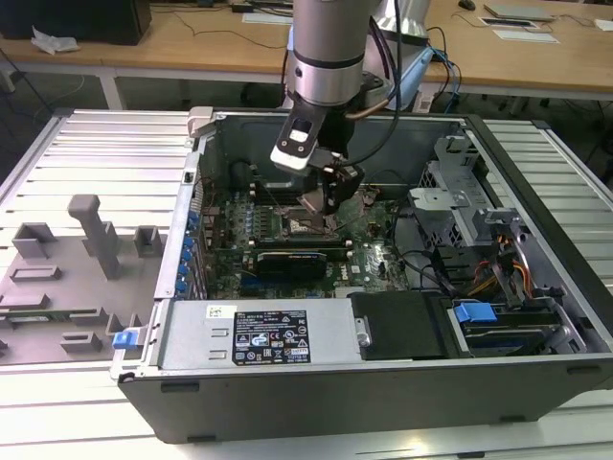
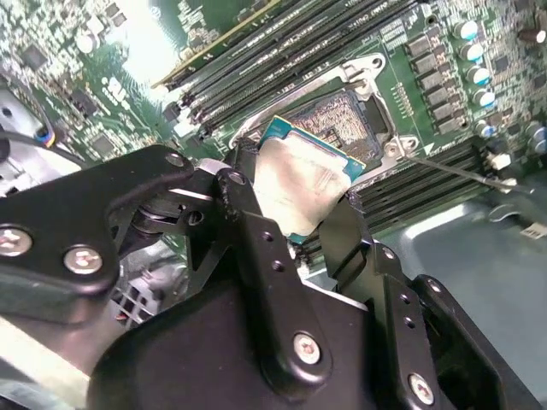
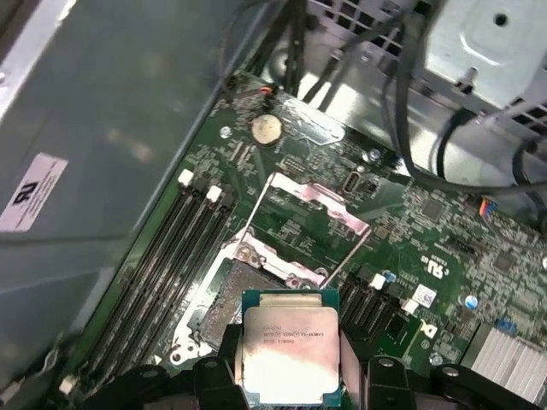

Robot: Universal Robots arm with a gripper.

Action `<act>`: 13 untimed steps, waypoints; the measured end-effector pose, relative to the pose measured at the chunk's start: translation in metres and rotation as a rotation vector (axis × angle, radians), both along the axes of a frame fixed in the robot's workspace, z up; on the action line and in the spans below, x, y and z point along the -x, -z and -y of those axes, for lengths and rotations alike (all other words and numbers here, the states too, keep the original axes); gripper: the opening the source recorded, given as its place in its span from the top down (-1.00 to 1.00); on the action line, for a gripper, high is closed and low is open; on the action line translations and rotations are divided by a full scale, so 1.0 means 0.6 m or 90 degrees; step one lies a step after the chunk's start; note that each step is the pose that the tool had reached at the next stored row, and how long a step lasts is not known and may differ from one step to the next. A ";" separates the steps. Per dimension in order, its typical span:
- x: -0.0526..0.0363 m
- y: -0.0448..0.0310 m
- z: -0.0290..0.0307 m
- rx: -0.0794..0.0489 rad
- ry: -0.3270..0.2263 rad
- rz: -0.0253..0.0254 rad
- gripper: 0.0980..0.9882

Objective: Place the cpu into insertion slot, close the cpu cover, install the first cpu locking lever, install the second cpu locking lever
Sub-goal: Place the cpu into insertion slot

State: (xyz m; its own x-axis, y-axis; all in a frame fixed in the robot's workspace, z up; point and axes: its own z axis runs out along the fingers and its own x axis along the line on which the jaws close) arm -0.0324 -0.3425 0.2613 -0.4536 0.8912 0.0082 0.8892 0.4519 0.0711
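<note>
My gripper [image 2: 299,209] is shut on the cpu [image 2: 303,179], a flat square chip with a dull silver top, its black fingers [image 2: 248,205] pinching two opposite edges. The chip hangs tilted just above the insertion slot [image 2: 342,115], a square socket with a shiny pin field lying uncovered on the green motherboard. In the first wrist view the cpu [image 3: 291,346] sits between the fingers of the gripper [image 3: 292,371], short of the slot [image 3: 218,299]. The cpu cover [image 3: 338,213], a silver frame plate, is swung open past the socket. In the exterior view the gripper [image 1: 321,201] hovers over the slot [image 1: 302,227].
Long black memory slots [image 2: 256,64] flank the socket on both sides. A thin metal lever rod [image 2: 453,168] juts out beside it. A black expansion card [image 1: 287,261], the labelled power supply [image 1: 259,335] and a drive cage [image 1: 450,201] crowd the case. A grey fixture tray [image 1: 67,268] lies outside.
</note>
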 end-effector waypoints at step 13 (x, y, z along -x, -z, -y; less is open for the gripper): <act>0.000 0.004 0.0000 0.000 0.161 0.0000 0.01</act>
State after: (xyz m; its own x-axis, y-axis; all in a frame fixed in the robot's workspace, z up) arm -0.0323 -0.3424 0.2588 -0.2164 0.9763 0.0081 0.9739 0.2153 0.0712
